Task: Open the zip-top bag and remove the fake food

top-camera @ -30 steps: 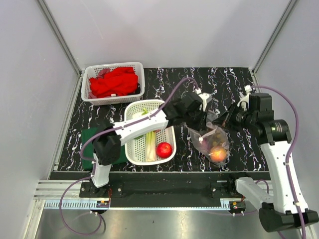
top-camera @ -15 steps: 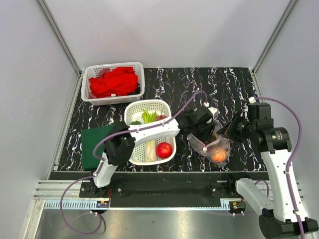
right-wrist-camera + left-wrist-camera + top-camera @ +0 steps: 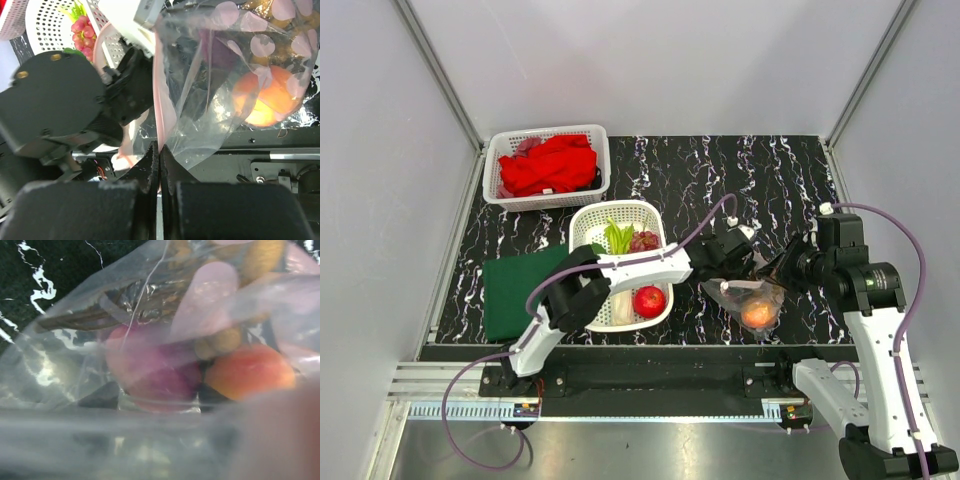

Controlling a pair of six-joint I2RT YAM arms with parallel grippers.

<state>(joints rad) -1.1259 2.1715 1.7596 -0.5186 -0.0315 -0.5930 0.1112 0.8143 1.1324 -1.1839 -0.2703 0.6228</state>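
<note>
A black table point(image 3: 720, 170) veined in white fills the floor of a white-walled enclosure. From above, a white perforated basket point(image 3: 550, 130) at the far left holds a bundled red cloth point(image 3: 548, 165). A second white basket point(image 3: 620, 204), nearer and toward the middle, holds a red apple point(image 3: 649, 301), a green-white leek point(image 3: 621, 306) and purple grapes point(image 3: 644, 240), and a dark green cloth point(image 3: 510, 295) lies flat just left of it. The zip-top bag point(image 3: 752, 298) sits right of that basket near the front edge, with an orange peach point(image 3: 757, 314) showing through its lower end. The left gripper point(image 3: 740, 272) reaches across the near basket to the bag's mouth, and the right gripper point(image 3: 776, 270) meets the bag from the right. The left wrist camera is pressed up against clear, crinkled film. Through it lie a purplish-red round piece point(image 3: 150, 375), the peach beside it and a yellow-brown berry bunch point(image 3: 220, 340) above them. No fingers show sharply here, so whether the left jaws stand apart or together cannot be told. In the right wrist view the right jaws are pressed together on the bag's pink zip strip point(image 3: 161, 115), with the bag hanging open-sided to the right, the peach glowing inside and the left arm's black body crowding in from the left.
</note>
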